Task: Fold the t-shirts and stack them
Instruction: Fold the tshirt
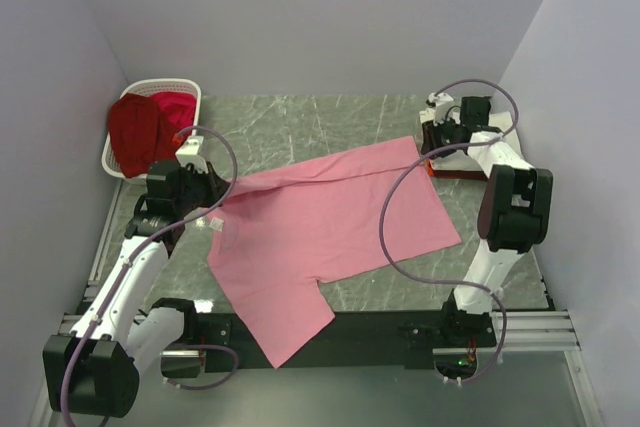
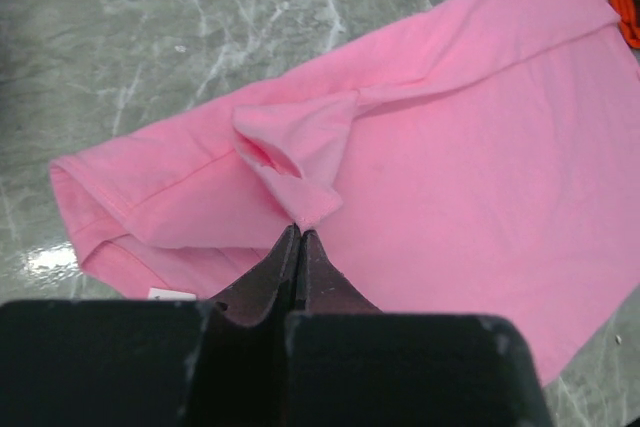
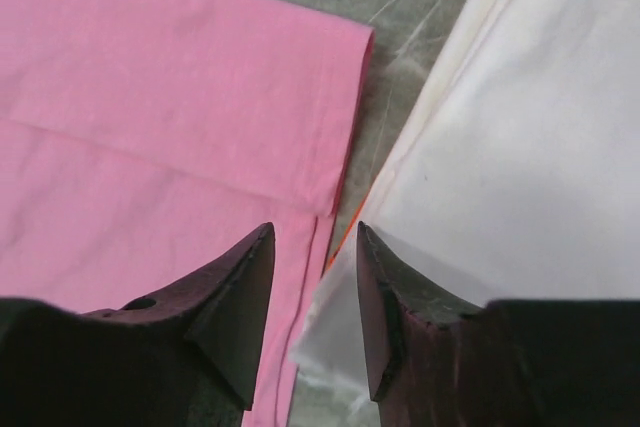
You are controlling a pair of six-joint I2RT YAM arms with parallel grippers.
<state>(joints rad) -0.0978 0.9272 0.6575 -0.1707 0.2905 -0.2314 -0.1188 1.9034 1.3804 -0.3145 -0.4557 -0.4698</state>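
A pink t-shirt (image 1: 320,222) lies spread across the green table, one part hanging over the near edge. My left gripper (image 1: 222,190) is shut on a pinch of the pink shirt (image 2: 300,162) at its left side. My right gripper (image 1: 432,147) is open and empty, low over the pink shirt's folded right edge (image 3: 180,117) and beside a cream-white shirt (image 3: 520,147). An orange-red layer (image 1: 455,169) shows under that white shirt. Dark red and crimson shirts (image 1: 140,132) fill the basket.
A white slatted basket (image 1: 188,87) stands at the back left against the wall. Grey walls close in the left, back and right. The table's near edge has a black rail (image 1: 380,327). Cables loop over both arms.
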